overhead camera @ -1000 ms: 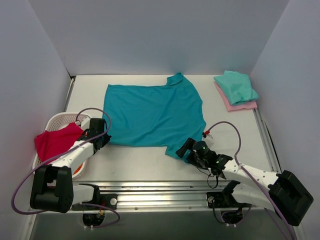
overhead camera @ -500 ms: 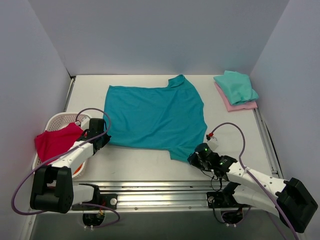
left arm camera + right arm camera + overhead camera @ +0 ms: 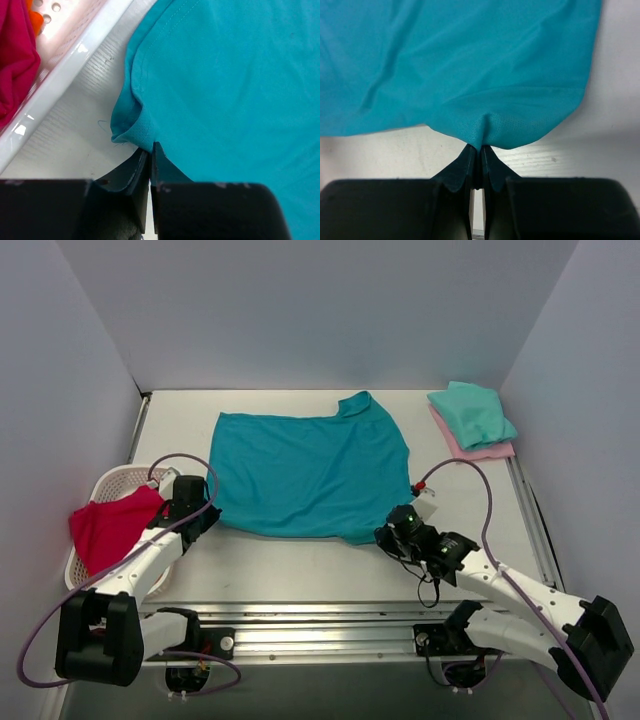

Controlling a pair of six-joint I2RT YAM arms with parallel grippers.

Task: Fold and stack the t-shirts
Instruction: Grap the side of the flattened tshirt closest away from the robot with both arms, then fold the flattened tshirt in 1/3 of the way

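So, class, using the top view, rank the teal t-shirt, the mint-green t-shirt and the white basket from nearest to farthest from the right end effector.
1. Teal t-shirt, pinched at its near hem by the right end effector.
2. Mint-green t-shirt, far right corner.
3. White basket, left edge.

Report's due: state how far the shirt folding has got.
Done: mint-green shirt folded atop the pink shirt, far right. In hand: left gripper and right gripper pinch the near edge of the flat teal shirt. Left: fold and stack it; red garment lies in the basket.
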